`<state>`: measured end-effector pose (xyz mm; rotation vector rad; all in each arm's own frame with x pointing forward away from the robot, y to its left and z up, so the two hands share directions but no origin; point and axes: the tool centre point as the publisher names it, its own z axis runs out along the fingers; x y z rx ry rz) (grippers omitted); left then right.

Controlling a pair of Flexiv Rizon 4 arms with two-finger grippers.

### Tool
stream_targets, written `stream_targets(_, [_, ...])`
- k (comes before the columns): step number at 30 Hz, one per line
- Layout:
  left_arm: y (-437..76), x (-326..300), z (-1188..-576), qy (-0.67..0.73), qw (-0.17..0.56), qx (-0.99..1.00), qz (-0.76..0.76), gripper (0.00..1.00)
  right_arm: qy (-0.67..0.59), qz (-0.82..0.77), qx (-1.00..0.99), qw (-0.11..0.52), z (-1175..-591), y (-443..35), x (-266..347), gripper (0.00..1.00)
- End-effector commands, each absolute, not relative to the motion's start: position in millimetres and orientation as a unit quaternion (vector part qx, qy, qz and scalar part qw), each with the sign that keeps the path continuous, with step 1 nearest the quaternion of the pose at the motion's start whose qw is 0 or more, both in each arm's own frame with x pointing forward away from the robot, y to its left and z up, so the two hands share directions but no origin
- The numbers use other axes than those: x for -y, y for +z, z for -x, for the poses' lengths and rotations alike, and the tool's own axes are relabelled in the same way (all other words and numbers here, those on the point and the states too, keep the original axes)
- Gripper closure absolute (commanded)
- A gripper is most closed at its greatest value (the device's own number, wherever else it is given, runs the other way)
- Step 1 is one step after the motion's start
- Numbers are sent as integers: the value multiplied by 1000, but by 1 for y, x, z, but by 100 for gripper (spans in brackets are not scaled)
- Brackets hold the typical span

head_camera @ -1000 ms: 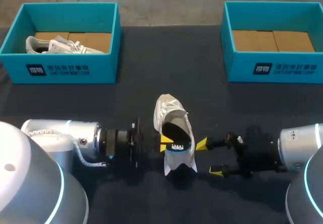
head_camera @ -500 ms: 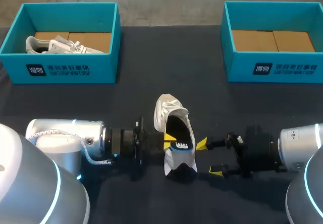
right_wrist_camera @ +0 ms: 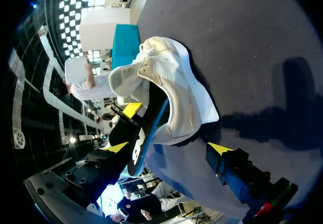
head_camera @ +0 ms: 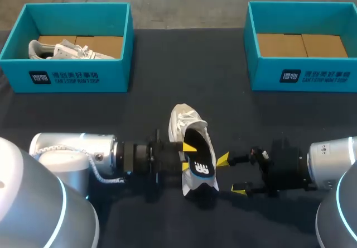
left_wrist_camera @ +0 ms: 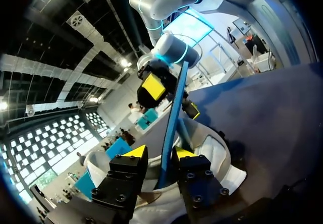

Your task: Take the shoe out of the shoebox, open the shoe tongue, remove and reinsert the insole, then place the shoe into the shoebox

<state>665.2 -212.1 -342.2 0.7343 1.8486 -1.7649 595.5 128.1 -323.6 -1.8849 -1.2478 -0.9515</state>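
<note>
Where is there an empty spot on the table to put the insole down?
The widest bare patch of table lies between the left shoebox and the right shoebox, beyond the shoe. It is crowded around the shoe, where the left gripper, holding the insole, and right gripper flank it.

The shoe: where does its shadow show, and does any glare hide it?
Head view: the shoe casts only a faint shadow on the dark table; no glare. Right wrist view: a clear dark shadow lies on the table beside the shoe. Left wrist view: no glare on the insole.
</note>
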Motion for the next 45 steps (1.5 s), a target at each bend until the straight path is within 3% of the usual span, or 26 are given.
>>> stream_targets(1, [-335, 207, -656, -645, 242, -673, -269, 69, -362, 726, 479, 335, -595, -322, -130, 0])
stream_targets(13, [-324, 208, -645, -653, 239, -662, -279, 71, -362, 726, 479, 335, -595, -322, -130, 0])
stream_targets(14, [-324, 209, -644, -653, 240, -661, -281, 100, -362, 726, 479, 335, -595, -322, -130, 0])
stream_targets(45, [-352, 210, -676, -620, 313, -665, -275, 100, -362, 726, 479, 335, -595, -322, -130, 0])
